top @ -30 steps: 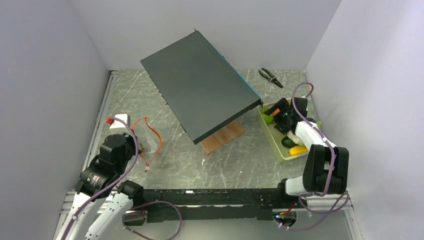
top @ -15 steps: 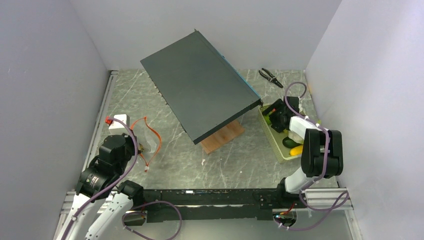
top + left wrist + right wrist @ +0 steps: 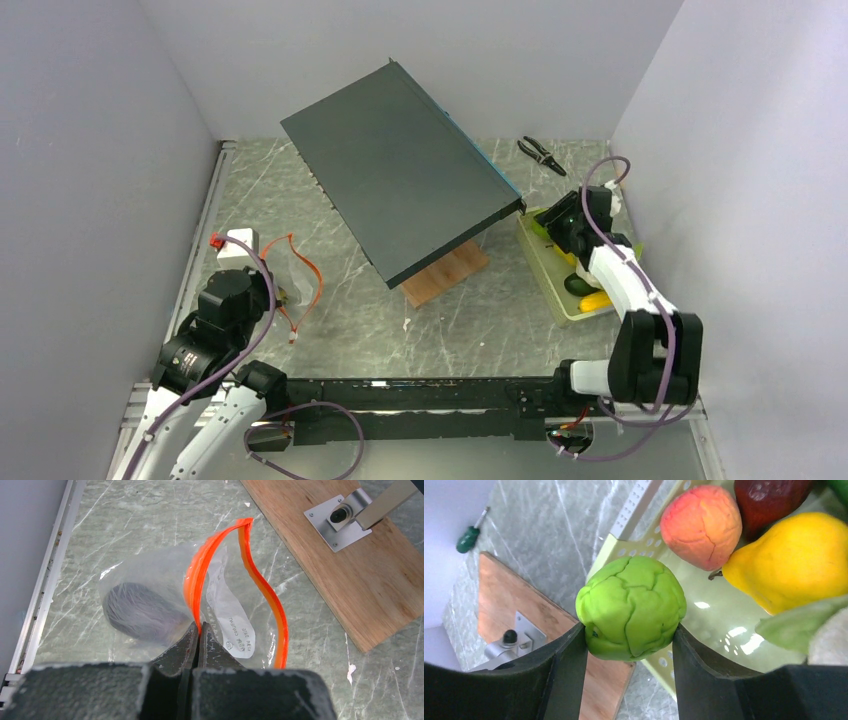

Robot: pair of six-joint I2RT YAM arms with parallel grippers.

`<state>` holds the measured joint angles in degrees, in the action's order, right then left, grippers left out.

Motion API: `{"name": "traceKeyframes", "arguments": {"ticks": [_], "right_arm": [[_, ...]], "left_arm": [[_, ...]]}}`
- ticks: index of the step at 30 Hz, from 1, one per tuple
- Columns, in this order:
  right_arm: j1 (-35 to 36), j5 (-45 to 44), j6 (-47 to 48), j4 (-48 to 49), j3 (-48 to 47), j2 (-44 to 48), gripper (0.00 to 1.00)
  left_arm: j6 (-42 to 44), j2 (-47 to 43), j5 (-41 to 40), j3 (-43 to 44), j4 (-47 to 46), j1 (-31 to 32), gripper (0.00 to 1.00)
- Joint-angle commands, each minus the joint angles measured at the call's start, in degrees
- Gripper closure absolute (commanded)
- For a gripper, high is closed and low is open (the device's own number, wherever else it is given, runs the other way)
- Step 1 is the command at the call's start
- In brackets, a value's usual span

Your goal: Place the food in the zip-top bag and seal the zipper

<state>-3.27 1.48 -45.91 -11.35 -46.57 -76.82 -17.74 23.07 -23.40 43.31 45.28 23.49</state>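
Left gripper (image 3: 198, 631) was clenched on the near strip of the zipper (image 3: 192, 587). The bag (image 3: 145, 575) hung from that gripper beside a wooden board (image 3: 340, 580), its mouth gaping. An eggplant (image 3: 140, 614) sat inside the bag. Right gripper (image 3: 629, 630) grasped the lime (image 3: 631, 607) at the edge of the tray (image 3: 704, 625). An orange (image 3: 700, 518) and a yellow piece (image 3: 789, 560) lay in the tray.
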Motion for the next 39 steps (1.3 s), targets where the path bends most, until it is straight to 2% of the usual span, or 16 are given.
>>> {"name": "traceKeyframes", "arguments": {"ticks": [1, 7, 11, 16, 19, 23, 29, 34, 39], "right_arm": [[0.09, -4.34, 3.18, -4.4, -0.5, 7.22, 0.74], [0.1, -4.33, 6.78, -10.24, -3.4, 16.42, 0.83], [0.3, -3.23, 8.01, -13.44, -9.16, 24.07, 0.88], [4.51, 5.8, 9.19, -11.49, -16.99, 28.95, 0.92], [14.02, 9.45, 9.91, -9.16, -22.02, 27.37, 0.92], [30.48, 8.87, 10.3, -8.03, -28.33, 21.23, 0.92], [57.03, -6.64, 15.21, -5.72, -33.96, 12.67, 0.92], [72.17, -13.8, 18.6, -5.32, -40.98, 0.3, 0.9], [79.21, -20.28, 22.01, -9.1, -51.47, -12.37, 0.85]], "left_arm": [[-0.45, -0.46, -0.76, 0.37, -0.77, -0.02, 1.0], [-0.49, -1.29, -0.4, 0.11, -1.03, -0.02, 1.0], [-0.64, -1.02, -0.74, 0.19, -0.79, -0.02, 1.0], [-0.54, -1.45, -0.81, 0.1, -1.04, -0.04, 1.0], [-0.8, -1.83, -1.14, 0.19, -0.76, -0.02, 1.0], [-0.96, -2.74, -1.79, 0.26, -0.7, -0.02, 1.0], [-2.08, -5.62, -4.03, 0.54, 0.16, 0.06, 1.0], [-2.58, -9.46, -5.13, 0.46, 0.1, 0.03, 1.0], [-2.93, -12.74, -6.06, 0.01, -0.09, 0.07, 1.0]]}}
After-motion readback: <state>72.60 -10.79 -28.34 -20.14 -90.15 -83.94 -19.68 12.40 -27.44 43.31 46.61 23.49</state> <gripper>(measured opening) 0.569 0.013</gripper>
